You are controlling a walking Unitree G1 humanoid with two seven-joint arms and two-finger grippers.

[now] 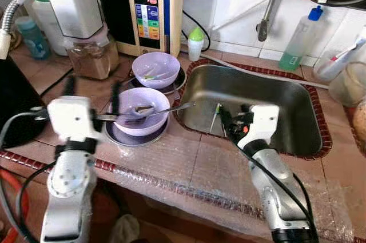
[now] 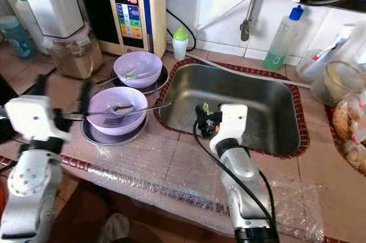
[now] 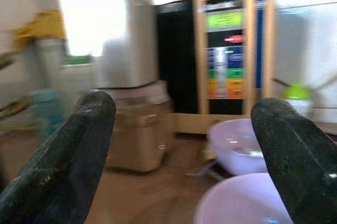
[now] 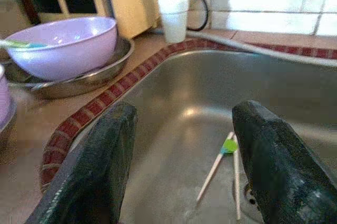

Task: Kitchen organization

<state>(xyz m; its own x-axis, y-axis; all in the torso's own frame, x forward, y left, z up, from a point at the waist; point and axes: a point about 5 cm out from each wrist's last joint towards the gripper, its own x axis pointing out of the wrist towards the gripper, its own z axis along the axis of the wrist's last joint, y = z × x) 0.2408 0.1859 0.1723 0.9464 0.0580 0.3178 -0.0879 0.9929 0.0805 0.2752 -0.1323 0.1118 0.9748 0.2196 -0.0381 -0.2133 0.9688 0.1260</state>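
Two lilac bowls sit on metal plates left of the steel sink (image 1: 274, 91). The near bowl (image 1: 140, 118) holds a fork (image 1: 171, 108) whose handle points toward the sink, and the far bowl (image 1: 155, 70) has utensils with green on them inside. My left gripper (image 1: 92, 91) stands open just left of the near bowl, with nothing between its fingers (image 3: 68, 155). My right gripper (image 1: 231, 118) hangs open over the sink's near edge. Below it, pale chopsticks (image 4: 220, 161) with a green band lie on the sink floor.
A beige water machine (image 1: 150, 3) and a jar of brown powder (image 1: 91, 55) stand behind the bowls. A small green-capped bottle (image 1: 195, 43) and a green soap bottle (image 1: 300, 40) line the back wall. Bubble wrap (image 1: 189, 168) covers the counter's front. Containers crowd the right edge.
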